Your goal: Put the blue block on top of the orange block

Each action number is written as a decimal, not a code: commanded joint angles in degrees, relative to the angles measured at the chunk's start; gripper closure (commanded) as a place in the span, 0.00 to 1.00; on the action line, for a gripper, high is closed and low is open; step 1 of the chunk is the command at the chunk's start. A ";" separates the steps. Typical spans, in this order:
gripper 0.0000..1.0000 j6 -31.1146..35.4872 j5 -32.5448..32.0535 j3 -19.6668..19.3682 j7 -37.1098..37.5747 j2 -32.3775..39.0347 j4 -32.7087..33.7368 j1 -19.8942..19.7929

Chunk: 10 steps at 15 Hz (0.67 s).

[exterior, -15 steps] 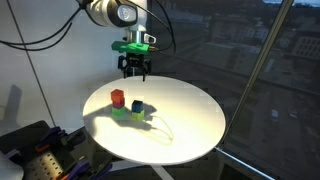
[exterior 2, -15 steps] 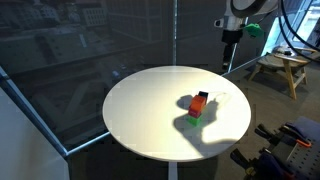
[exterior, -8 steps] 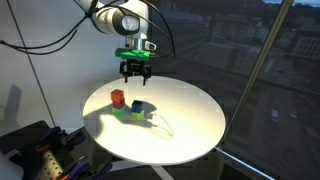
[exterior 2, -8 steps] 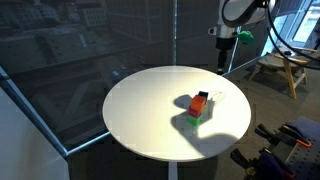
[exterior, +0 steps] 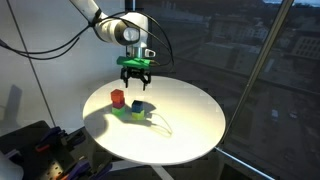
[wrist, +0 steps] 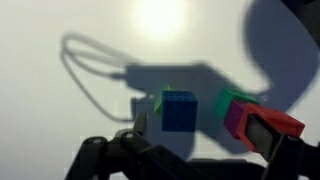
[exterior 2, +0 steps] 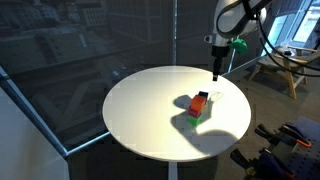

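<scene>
The gripper (exterior: 136,77) hung in the air above the round white table (exterior: 195,125), its jaws spread wide apart and nothing between them. In the wrist view the dark fingers (wrist: 105,158) rose from the bottom edge, and the gap between them took up about a third of the width.

The blue block (wrist: 180,110) sat on a yellow-green block just ahead of that gap, roughly centred between the two fingers and clear of both. In an exterior view it lay below the fingertips and a little to one side (exterior: 138,106), with open air between it and them.

The orange block (wrist: 268,124) stood ahead of the right-hand finger in the wrist view, off to the side of the blue block and not touching it. A green block (wrist: 233,100) sat between those two, a little farther from the fingers and at the bottom of the stack under the orange one. A yellowish edge showed just past the blue block's far corner; it belonged to the block underneath.

In an exterior view the orange block (exterior 2: 202,98) and the green block (exterior 2: 196,113) stood stacked together below the gripper (exterior 2: 215,73), and the blue block could be made out beside them.

The shadow of a thin cable loop (wrist: 88,68) lay on the table to the left of the blocks in the wrist view, and showed beside the blocks in an exterior view (exterior: 162,124). The arm's shadow fell across the blocks. A wooden stool (exterior 2: 280,64) stood off the table, well behind the gripper.
</scene>
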 commanded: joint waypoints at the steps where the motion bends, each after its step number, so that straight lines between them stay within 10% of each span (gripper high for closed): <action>1: 0.00 1.48 0.64 1.69 -0.31 2.70 1.77 -1.33; 10: 0.00 6.17 0.59 3.62 0.03 8.53 3.13 -2.66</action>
